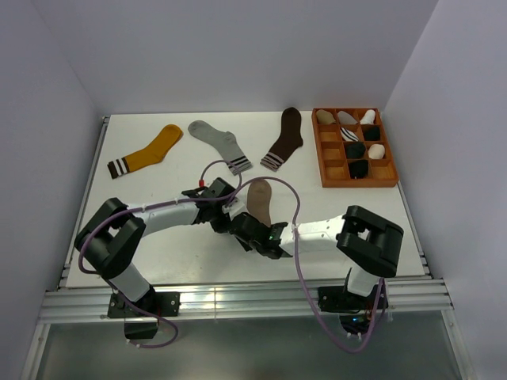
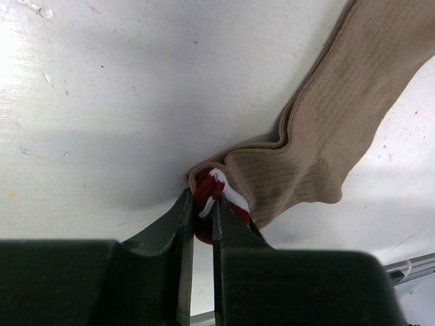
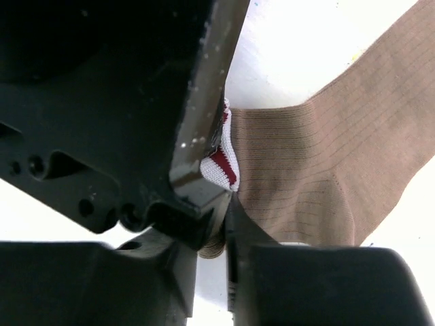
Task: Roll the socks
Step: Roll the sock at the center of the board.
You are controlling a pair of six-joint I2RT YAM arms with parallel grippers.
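The taupe sock [image 1: 259, 198] lies near the table's front middle, with its maroon-and-white cuff [image 2: 212, 192] bunched up at its near end. My left gripper [image 2: 202, 204] is shut on that cuff. In the top view the left gripper [image 1: 230, 212] sits just left of the sock. My right gripper [image 3: 216, 234] is shut on the taupe sock [image 3: 306, 170] right beside the cuff [image 3: 222, 161], pressed against the left gripper's body. In the top view the right gripper [image 1: 249, 229] is just below the sock. No flat charcoal-black or white-striped black sock shows.
A mustard sock [image 1: 150, 150], a light grey sock [image 1: 216, 141] and a dark brown sock [image 1: 285, 138] lie at the back. A wooden compartment tray [image 1: 333, 150] at the back right holds several rolled socks, some black. The two arms meet gripper to gripper near the middle.
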